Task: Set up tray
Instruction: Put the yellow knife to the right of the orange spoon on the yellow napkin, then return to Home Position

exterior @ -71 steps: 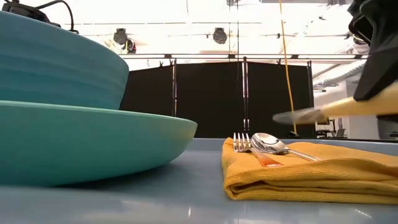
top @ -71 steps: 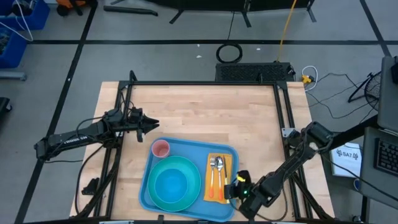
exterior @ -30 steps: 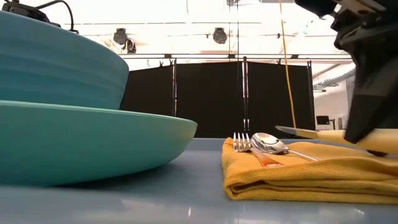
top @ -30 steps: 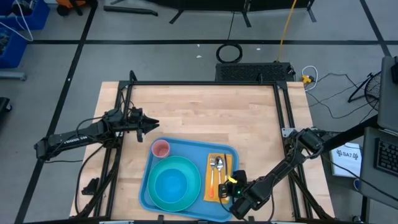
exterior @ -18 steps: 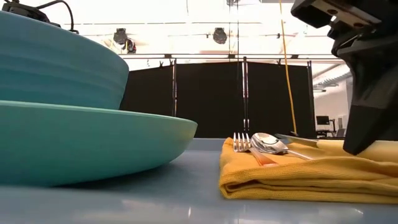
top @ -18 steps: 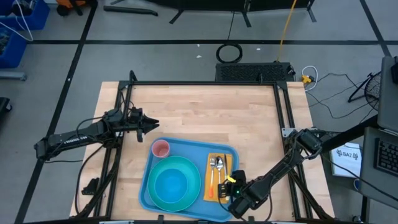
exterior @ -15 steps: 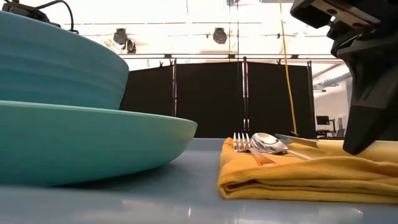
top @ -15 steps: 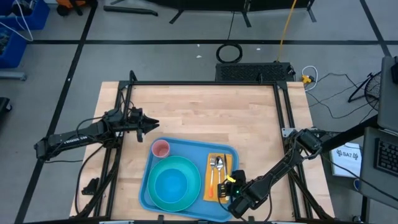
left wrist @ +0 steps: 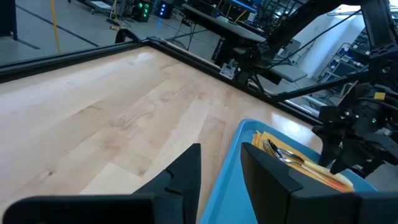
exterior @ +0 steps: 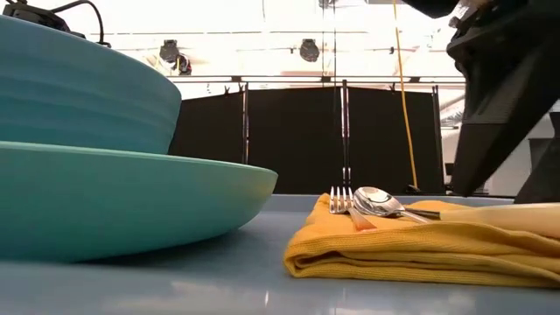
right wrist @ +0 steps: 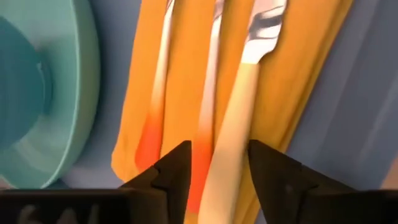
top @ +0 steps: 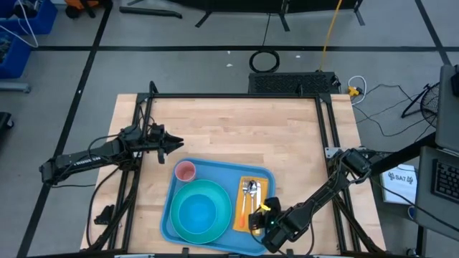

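High view: one tray (top: 171, 215) at the table's near edge carries one plate (top: 226, 197), bowl (top: 197, 213), pink cup (top: 186, 171) and napkin (top: 262, 188).

Low view: fork (exterior: 341, 199) and spoon (exterior: 378, 201) lie on the napkin.

Right wrist view: the right gripper (right wrist: 214, 163) is parted around a knife (right wrist: 239, 118).

Left wrist view: the left gripper (left wrist: 221, 165) is part-open and empty beside the tray.

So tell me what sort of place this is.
Probably a robotics lab or workshop: a framed wooden table on a taped concrete floor, black curtain partitions behind, and benches with cables and equipment around.
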Robot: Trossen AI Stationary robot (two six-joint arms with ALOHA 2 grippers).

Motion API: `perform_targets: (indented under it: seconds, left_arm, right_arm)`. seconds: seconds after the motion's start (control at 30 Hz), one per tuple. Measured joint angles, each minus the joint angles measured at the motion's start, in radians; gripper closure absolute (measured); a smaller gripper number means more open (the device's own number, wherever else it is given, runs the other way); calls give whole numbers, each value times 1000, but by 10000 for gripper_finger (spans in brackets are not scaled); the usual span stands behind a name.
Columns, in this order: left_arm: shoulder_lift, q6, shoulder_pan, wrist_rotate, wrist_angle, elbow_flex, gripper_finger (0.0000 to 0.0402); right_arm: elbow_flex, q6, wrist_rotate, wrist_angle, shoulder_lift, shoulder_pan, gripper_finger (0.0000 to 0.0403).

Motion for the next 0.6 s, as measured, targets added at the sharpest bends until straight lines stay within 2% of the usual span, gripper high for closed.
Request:
perform_targets:
  seconds: [0.27, 0.43, 0.53, 0.6]
  left_arm:
    - [0, 0, 0, 0, 0, 0, 284]
    - [0, 0, 0, 0, 0, 0, 284]
    - [0, 0, 0, 0, 0, 0, 284]
    - [0, 0, 0, 0, 0, 0, 284]
  right_arm:
    - [0, -9, 22, -7, -14, 0, 258]
    - [0, -16, 13, -75, -63, 17, 267]
    - [0, -25, 69, -145, -110, 36, 269]
    - [0, -86, 149, -200, -144, 40, 269]
